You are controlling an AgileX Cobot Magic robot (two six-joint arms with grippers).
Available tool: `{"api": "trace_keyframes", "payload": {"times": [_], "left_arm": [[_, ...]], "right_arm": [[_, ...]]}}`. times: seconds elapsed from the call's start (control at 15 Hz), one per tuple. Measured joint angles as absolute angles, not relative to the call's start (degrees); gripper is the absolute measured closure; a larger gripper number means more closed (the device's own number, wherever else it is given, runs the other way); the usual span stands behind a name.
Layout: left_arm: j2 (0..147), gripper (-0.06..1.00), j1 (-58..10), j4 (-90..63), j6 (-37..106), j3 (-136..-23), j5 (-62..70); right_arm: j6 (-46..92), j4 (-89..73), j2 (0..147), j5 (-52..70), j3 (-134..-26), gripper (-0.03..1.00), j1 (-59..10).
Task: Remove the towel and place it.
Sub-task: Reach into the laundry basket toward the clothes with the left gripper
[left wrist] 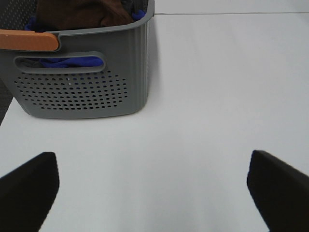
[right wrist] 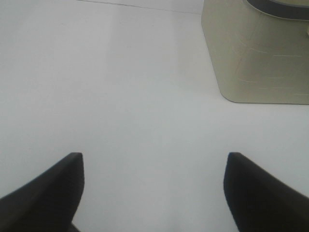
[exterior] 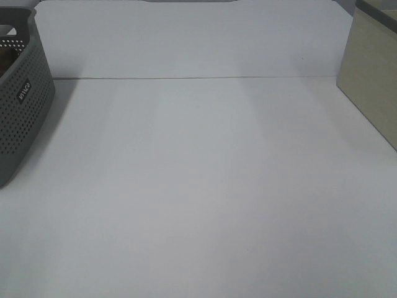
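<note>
Overhead and wrist views of a white table (exterior: 198,186) with two containers at its margins.

Left margin: a grey perforated basket (exterior: 25,118), seen by the left wrist camera from its short end, with a slot handle and an orange grip (left wrist: 29,41) on the rim. The towel (left wrist: 82,12) lies inside this basket as a dark brown crumpled mass that rises to the rim. It is bunched and partly cut off by the frame edge, so neither its long axis nor the way it points can be told. A blue cloth (left wrist: 72,62) shows through the handle slot and beside the towel at the far rim.

Right margin: a beige container (exterior: 372,81) with rounded corners and a dark inner rim, also visible in the right wrist view (right wrist: 256,53).

Left gripper (left wrist: 152,164) — jaws spread wide, nothing between them, over bare table just short of the basket wall and facing it.

Right gripper (right wrist: 154,162) — jaws likewise released and empty, over bare table, with the beige container ahead and to one side.

The two containers stand well apart, with only table surface between them.
</note>
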State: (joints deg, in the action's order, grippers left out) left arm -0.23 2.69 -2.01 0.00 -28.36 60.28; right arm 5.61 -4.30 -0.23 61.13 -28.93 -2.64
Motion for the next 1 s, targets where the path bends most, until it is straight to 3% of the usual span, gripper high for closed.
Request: {"api": "trace_keyframes", "payload": {"times": [0.53,0.73,1.0], "left_arm": [[1.6,-0.05,2.7,-3.4,7.4,-29.6,61.8],[12.3,-0.05,2.7,-3.4,17.6,-38.1,68.0],[45.0,-0.05,2.7,4.0,35.9,-62.1,69.7]], "right_arm": [[5.6,-4.3,-0.2,61.1,-28.9,0.2,-2.6],[5.6,-4.3,-0.2,61.1,-28.9,0.2,-2.6],[5.6,-4.3,-0.2,61.1,-28.9,0.2,-2.6]]}}
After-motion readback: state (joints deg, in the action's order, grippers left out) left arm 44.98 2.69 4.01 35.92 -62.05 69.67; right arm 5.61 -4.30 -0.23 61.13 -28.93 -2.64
